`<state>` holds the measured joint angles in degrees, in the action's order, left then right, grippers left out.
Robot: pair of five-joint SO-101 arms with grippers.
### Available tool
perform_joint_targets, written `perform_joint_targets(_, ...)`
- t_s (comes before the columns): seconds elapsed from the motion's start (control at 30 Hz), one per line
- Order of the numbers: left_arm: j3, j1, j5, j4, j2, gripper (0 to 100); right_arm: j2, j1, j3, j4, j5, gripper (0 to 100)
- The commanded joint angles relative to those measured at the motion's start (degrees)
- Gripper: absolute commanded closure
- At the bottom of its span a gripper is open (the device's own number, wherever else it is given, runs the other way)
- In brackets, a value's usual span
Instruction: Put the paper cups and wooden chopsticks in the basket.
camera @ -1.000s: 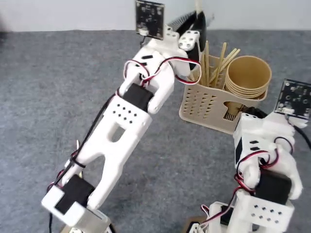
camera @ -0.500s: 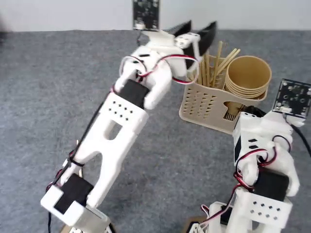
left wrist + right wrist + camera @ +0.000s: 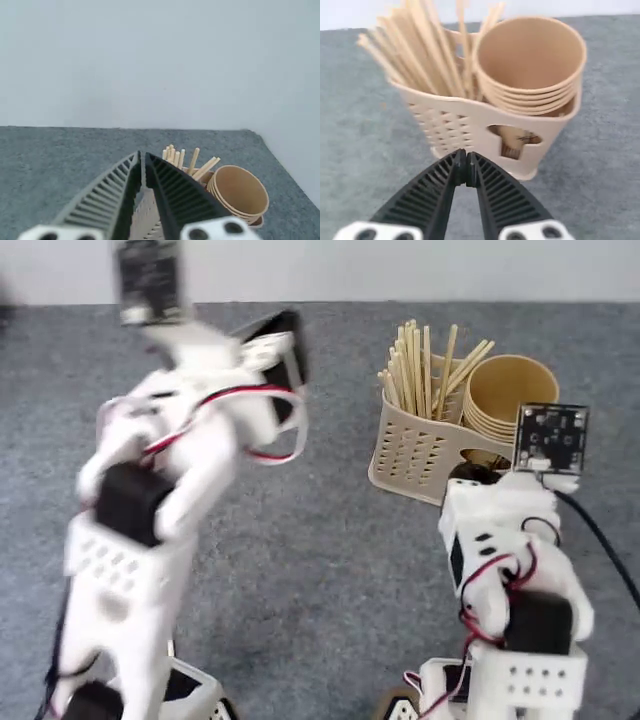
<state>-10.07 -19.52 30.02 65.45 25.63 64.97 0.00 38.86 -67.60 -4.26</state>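
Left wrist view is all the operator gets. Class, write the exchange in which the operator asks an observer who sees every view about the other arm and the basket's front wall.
Operator: My left gripper blocks most of the basket. Where is the right gripper?
Observer: The right gripper is shut and points at the basket's front wall from close by. I cannot tell whether it touches.
Operator: What does that wall look like?
Observer: It has rows of slots below the wooden chopsticks and a handle cutout below the stacked paper cups.
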Motion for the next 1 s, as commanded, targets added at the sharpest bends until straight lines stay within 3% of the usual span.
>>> perform_joint_targets(0.0,3.56,3.69,-0.26,2.02,9.32,99,6.9,-3.74,-0.26,-2.68,-4.48,99.0)
perform_joint_targets(0.37,45.67,6.33,-6.59,-9.76,43.87,99,28.88,-4.7,15.82,-1.63,-5.54,99.0)
perform_joint_targets(0.53,62.99,6.24,-9.85,-11.34,61.45,99,38.81,-4.7,23.65,-1.54,-5.54,99.0)
perform_joint_targets(0.7,79.96,6.33,-13.01,-10.99,77.54,99,38.55,-4.7,28.48,-1.63,-5.54,99.0)
perform_joint_targets(0.97,95.96,10.64,-13.98,-11.34,78.59,99,39.08,-5.14,38.24,-1.54,-5.54,99.0)
